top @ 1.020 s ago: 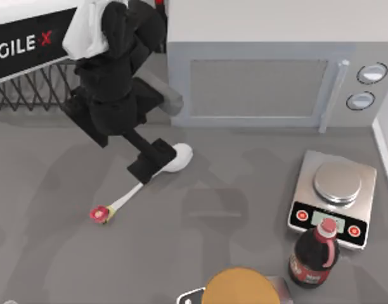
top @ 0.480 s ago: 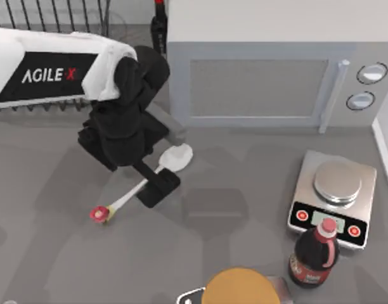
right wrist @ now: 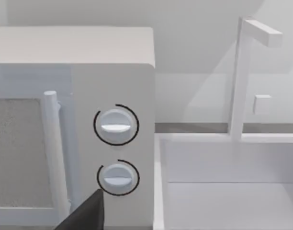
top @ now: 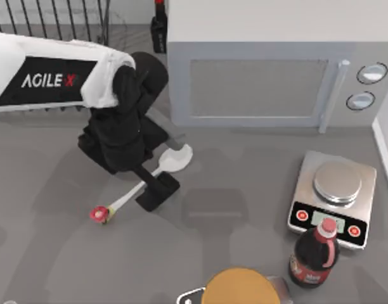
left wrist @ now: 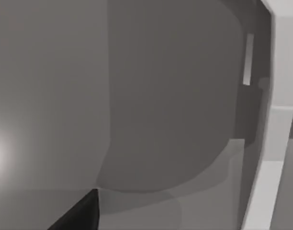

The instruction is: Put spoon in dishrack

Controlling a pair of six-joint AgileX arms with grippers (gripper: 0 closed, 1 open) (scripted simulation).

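Spoon flat on table, top view: left gripper over mid-handle, can't tell if fingers closed. Looks light, stiff, thin, slippery; grab handle nr bowl. Dishrack far left. Left wrist: grey blur, 0 useful. Right wrist: microwave, arm parked.

In the top view the left arm hides most of the dishrack, which the upper edge also cuts off. The left gripper covers the middle of the spoon, so whether its fingers touch the handle cannot be told. The lower edge cuts off an orange round thing. The right edge cuts off the sink in the right wrist view.
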